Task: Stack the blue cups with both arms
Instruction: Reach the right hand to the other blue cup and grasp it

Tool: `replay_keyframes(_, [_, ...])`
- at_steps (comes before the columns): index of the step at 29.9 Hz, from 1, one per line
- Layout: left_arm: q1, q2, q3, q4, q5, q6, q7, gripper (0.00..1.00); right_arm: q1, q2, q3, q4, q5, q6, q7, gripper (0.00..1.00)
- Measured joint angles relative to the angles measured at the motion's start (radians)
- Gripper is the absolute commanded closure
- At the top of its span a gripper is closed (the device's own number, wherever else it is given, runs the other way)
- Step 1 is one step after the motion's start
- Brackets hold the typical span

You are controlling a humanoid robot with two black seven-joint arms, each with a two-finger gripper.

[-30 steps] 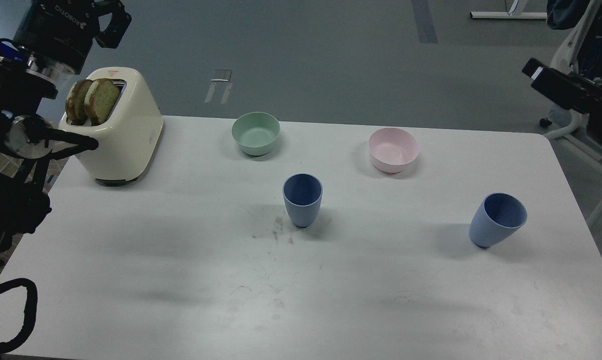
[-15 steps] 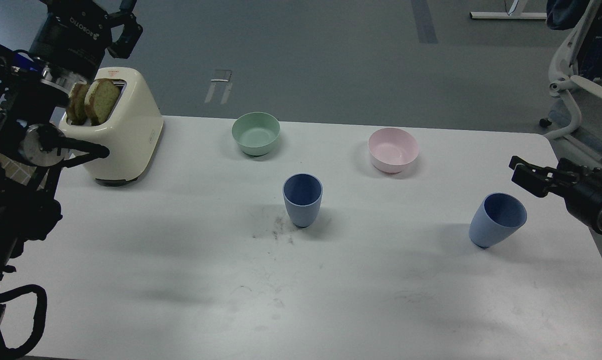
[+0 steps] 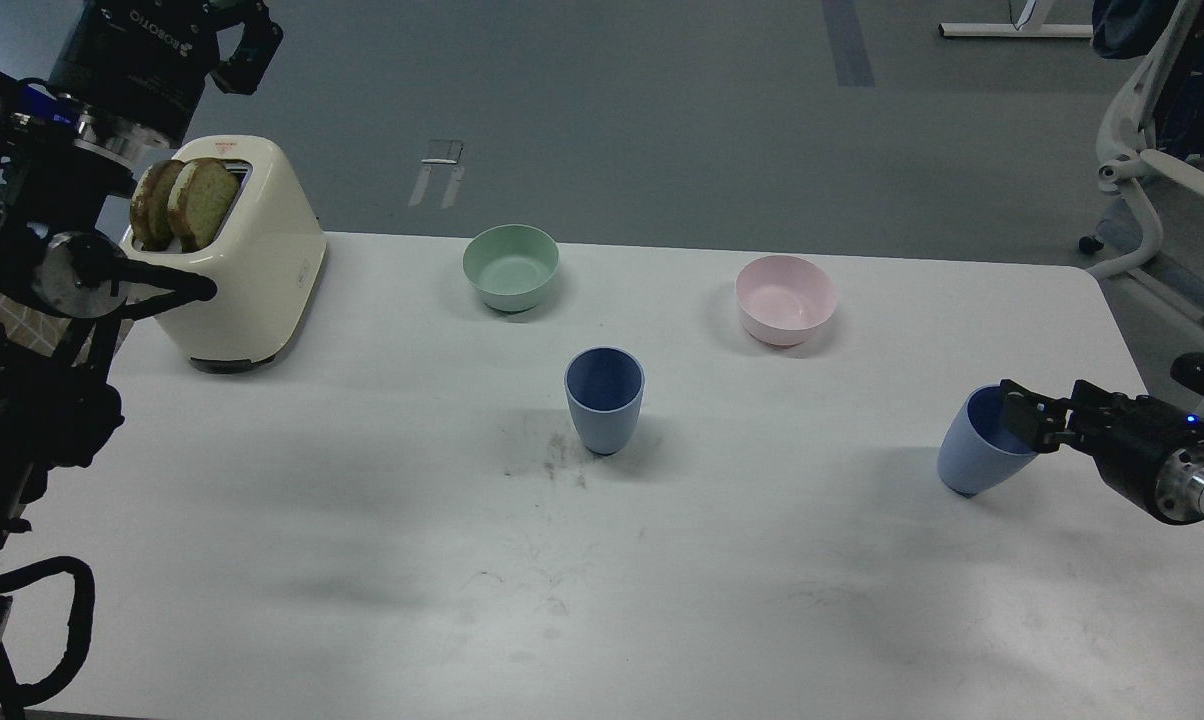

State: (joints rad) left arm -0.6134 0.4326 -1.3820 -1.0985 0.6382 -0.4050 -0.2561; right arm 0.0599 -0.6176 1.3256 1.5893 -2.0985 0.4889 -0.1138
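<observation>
Two blue cups stand upright on the white table (image 3: pixel 362 520). One blue cup (image 3: pixel 604 398) is at the middle. The other blue cup (image 3: pixel 974 455) is at the right. My right gripper (image 3: pixel 1022 418) comes in from the right edge, its dark fingers at this cup's right rim, covering part of the mouth. Its jaws look apart. I cannot tell whether they touch the cup. My left gripper (image 3: pixel 247 40) is raised at the top left, above the toaster, far from both cups. Its fingertips are cut off by the frame.
A cream toaster (image 3: pixel 247 265) with two bread slices stands at the back left. A mint-green bowl (image 3: pixel 511 266) and a pink bowl (image 3: pixel 785 298) sit behind the cups. A chair base (image 3: pixel 1142 190) is off the table at the right.
My right arm has come down and in from the right, from above the table edge to the right cup's rim. My left arm shifted slightly. The cups have not moved.
</observation>
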Motion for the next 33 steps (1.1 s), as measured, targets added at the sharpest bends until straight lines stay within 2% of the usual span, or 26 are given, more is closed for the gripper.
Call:
replay_keyframes(2, [0.0, 0.0, 0.001, 0.0, 0.0, 0.0, 0.0, 0.02, -0.005, 0.0, -0.001, -0.004, 0.0, 0.0, -0.003, 0.4])
replay_keyframes(7, [0.003, -0.003, 0.004, 0.0, 0.0, 0.001, 0.0, 0.02, -0.015, 0.0, -0.002, -0.008, 0.0, 0.0, -0.006, 0.41])
replay_keyframes(16, [-0.002, -0.004, 0.004, 0.0, -0.002, 0.008, -0.001, 0.02, -0.016, -0.001, -0.002, -0.009, 0.0, 0.0, -0.015, 0.58])
replay_keyframes(21, [-0.021, -0.003, 0.002, 0.0, -0.002, 0.013, -0.002, 0.02, -0.015, -0.001, -0.022, -0.01, 0.0, 0.0, -0.038, 0.62])
replay_keyframes(33, [-0.016, 0.001, 0.001, 0.0, -0.002, 0.012, -0.002, 0.02, -0.012, 0.0, -0.037, -0.011, 0.0, 0.0, -0.041, 0.65])
